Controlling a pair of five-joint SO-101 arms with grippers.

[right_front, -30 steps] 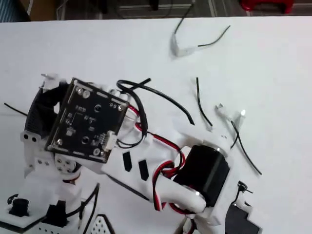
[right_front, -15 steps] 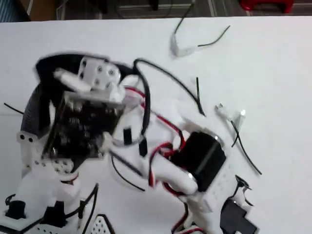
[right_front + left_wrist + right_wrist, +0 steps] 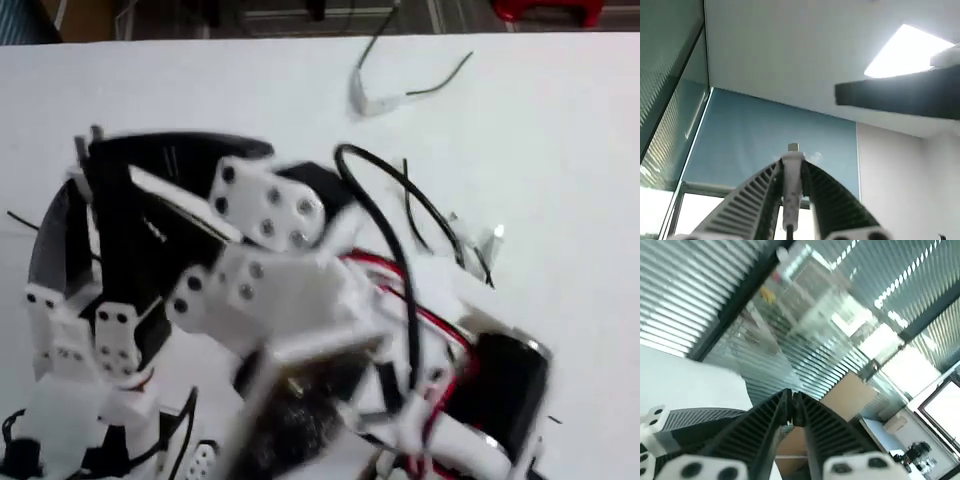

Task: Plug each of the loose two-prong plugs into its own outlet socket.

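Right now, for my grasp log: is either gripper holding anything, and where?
Left gripper pinches the white plug by its body, metal tip protruding; right gripper holds nothing.

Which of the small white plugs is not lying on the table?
The small white plastic plug clamped in the left end effector. The far plug and the nearer plug lie loose on the white table.
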